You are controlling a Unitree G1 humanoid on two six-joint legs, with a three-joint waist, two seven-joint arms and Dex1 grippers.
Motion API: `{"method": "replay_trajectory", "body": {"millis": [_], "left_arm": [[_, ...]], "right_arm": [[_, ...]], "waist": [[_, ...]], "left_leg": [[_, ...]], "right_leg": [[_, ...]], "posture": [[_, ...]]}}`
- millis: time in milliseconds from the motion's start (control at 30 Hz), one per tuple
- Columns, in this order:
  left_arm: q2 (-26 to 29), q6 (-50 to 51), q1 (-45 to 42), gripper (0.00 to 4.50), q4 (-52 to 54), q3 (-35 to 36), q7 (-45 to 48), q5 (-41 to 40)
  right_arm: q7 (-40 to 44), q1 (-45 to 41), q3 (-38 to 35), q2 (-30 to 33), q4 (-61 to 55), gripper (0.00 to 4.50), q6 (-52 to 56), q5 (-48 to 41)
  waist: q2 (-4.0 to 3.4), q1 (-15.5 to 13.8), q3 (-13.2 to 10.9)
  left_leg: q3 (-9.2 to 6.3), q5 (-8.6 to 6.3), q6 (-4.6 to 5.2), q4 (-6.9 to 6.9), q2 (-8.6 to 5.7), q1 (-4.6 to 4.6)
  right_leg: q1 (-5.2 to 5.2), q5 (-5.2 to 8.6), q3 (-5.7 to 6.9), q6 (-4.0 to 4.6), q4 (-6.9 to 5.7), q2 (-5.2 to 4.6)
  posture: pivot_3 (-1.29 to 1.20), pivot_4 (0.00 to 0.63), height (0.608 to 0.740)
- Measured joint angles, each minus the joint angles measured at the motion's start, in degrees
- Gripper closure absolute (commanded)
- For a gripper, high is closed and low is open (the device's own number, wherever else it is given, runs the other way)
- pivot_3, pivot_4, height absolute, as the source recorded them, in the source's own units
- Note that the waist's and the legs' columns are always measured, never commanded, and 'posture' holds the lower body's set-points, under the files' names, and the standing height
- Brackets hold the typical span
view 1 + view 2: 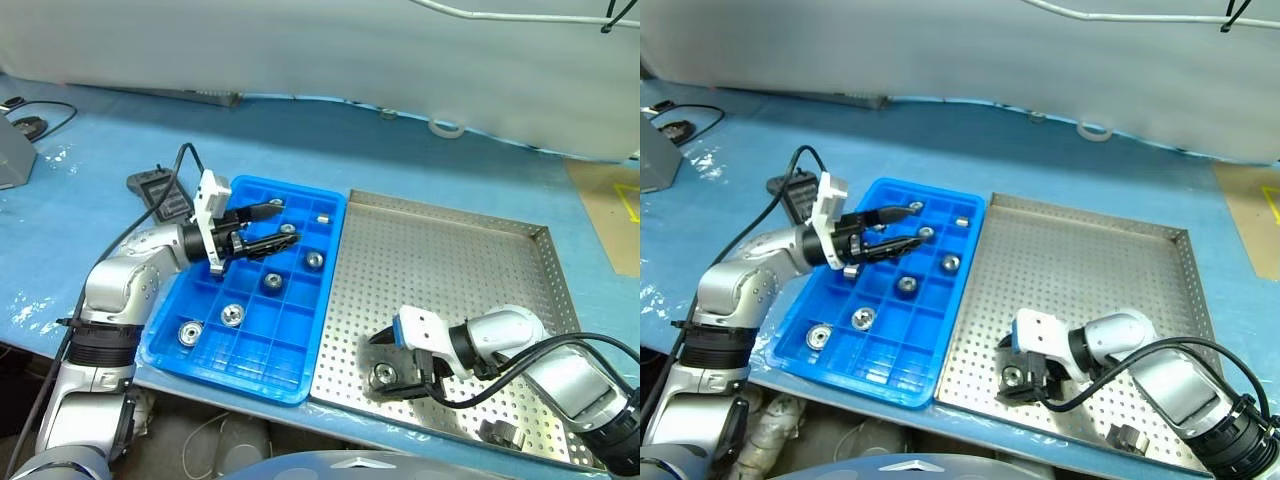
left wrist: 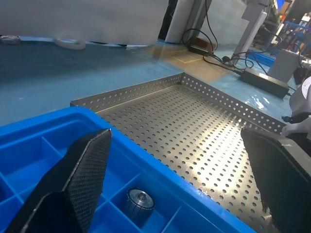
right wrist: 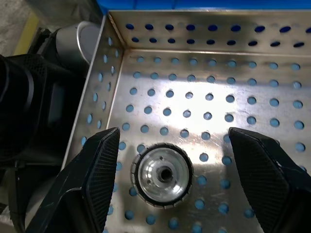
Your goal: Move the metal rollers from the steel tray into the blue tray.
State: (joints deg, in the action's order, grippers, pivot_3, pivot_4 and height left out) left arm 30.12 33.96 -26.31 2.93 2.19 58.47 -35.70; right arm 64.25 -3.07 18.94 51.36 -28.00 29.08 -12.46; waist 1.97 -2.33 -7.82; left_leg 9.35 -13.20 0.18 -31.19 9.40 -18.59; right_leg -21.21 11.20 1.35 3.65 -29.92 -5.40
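From the head, the blue tray [image 1: 243, 300] and the steel tray [image 1: 470, 270] lie side by side, touching, on a blue worktop [image 1: 90, 200]. Several rollers sit in separate compartments of the blue tray, for example one [image 1: 189, 333] near its front-left corner. The left pincer [image 1: 268, 226] hangs over the far part of the blue tray, its jaws apart and holding nothing. The right pincer [image 1: 385, 375] is low at the near left corner of the steel tray, around one roller [image 1: 382, 376].

In the left wrist view, the two black fingers [image 2: 80, 179] stand wide apart, with one roller [image 2: 140, 201] in a compartment below them.

In the right wrist view, the fingers [image 3: 95, 177] are wide open on both sides of a roller [image 3: 163, 174] that lies on the perforated floor, near the corner; they do not touch it.
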Motion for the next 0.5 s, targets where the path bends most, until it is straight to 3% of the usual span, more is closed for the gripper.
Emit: {"method": "replay_trajectory", "body": {"millis": [100, 267, 400, 500], "left_arm": [[-1.2, 0.6, -1.5, 0.00, -0.1, 1.2, -2.1, -0.5], [-15.0, 3.5, -10.6, 0.00, 2.4, -4.3, -13.4, 0.4], [-15.2, 4.0, -10.5, 0.00, 1.4, -5.5, -14.3, 1.1], [-14.5, 4.0, -10.9, 0.00, 1.2, -5.9, -14.8, 2.7]], "right_arm": [[0.7, 0.7, 0.0, 0.0, 3.9, 0.77, -3.7, 0.8], [0.5, 3.1, 0.5, -1.2, 8.2, 0.77, -9.8, 2.6], [-0.5, 4.4, 0.6, -2.3, 8.2, 0.77, -12.3, 3.0], [-0.4, 4.3, 1.0, -4.0, 10.8, 1.37, -15.3, 3.5]], "waist": [[0.00, -0.1, 0.0], [0.12, -0.7, 0.1], [-0.01, 1.4, 0.2], [0.15, 1.5, 0.3]], "left_leg": [[0.00, -0.01, 0.00, -0.02, 0.00, -0.01], [0.02, -0.08, 0.36, -0.39, -0.14, -0.26], [0.16, -0.08, 0.35, -0.19, -0.03, -0.28], [0.16, -0.17, 0.51, -0.21, 0.07, -0.26]], "right_leg": [[0.01, 0.00, 0.01, 0.00, -0.01, 0.00], [0.21, -0.02, -0.07, 0.07, -0.03, -0.20], [0.00, -0.03, -0.03, 0.03, 0.00, -0.14], [0.03, -0.03, 0.02, 0.04, 0.01, -0.07]], "posture": [[-0.08, 0.150, 0.740], [-0.09, 0.150, 0.740], [-0.10, 0.150, 0.740], [-0.10, 0.150, 0.740]]}}
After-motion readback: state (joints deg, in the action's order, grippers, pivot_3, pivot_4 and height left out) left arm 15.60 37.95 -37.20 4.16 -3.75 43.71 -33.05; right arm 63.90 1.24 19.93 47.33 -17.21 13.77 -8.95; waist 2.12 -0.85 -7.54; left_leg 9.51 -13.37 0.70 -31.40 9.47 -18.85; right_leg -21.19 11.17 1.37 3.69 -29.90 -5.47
